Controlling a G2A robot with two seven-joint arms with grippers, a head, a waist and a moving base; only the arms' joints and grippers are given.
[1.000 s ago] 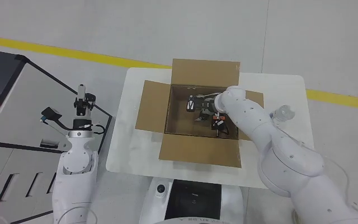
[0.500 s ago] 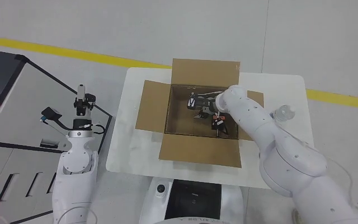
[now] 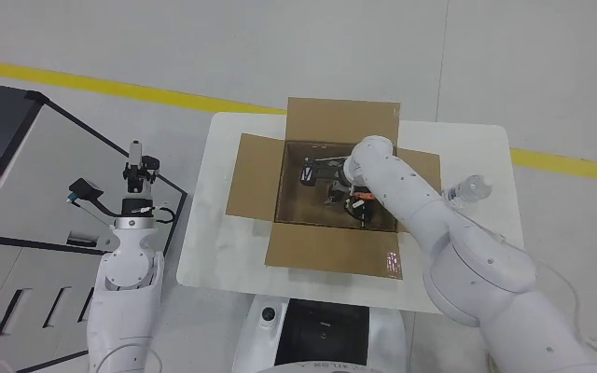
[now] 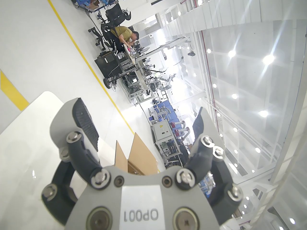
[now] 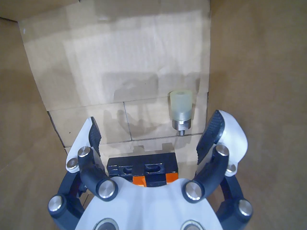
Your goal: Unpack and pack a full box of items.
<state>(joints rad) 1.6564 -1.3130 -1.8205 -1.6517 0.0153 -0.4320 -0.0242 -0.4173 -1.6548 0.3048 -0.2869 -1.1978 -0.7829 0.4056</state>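
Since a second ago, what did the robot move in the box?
The right tool slid a little toward the robot's left inside the box, open, gripping nothing. The box and the left tool, off beside the table, stayed put.

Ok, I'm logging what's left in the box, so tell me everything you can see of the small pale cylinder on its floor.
The cylinder is small, with a translucent, pale yellowish, rubbery-looking body on a shiny metal collar ending in a short stud. It seems to lie on its side on the bare floor of the box, stud towards the open right gripper, touching nothing else.
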